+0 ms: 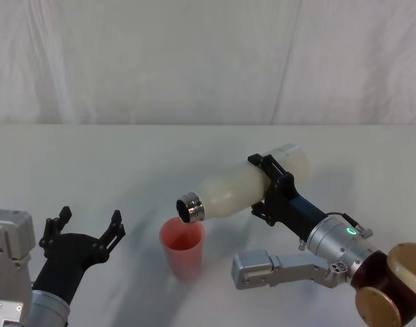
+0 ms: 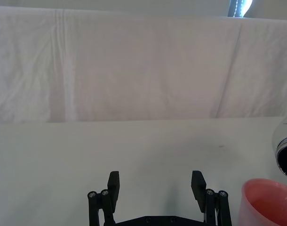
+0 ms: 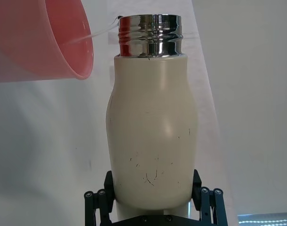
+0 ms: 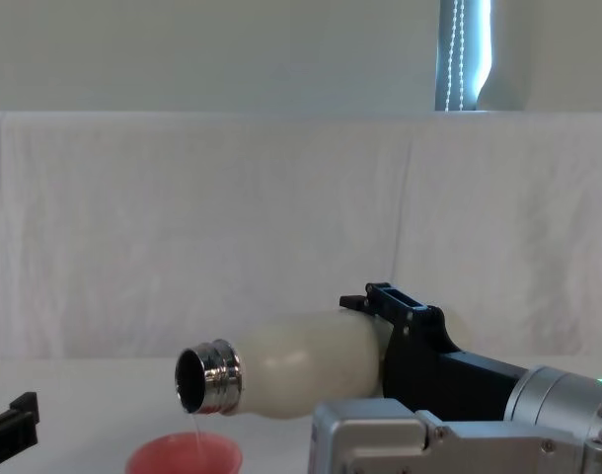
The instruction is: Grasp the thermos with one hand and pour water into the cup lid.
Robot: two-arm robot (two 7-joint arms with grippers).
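Thermos (image 1: 242, 187) looks rigid and slick, so my right gripper (image 1: 273, 191) is clamped on its lower body, pouring into the cup lid (image 1: 182, 245); left gripper (image 1: 85, 235) sits spread open.

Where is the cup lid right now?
In the head view the cup lid stands on the table, centre-left, directly below the tilted thermos's steel mouth, between the two end effectors.

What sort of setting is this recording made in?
Probably a lab or staged test bench: a white table with a draped white cloth backdrop, bare apart from the thermos and cup lid.
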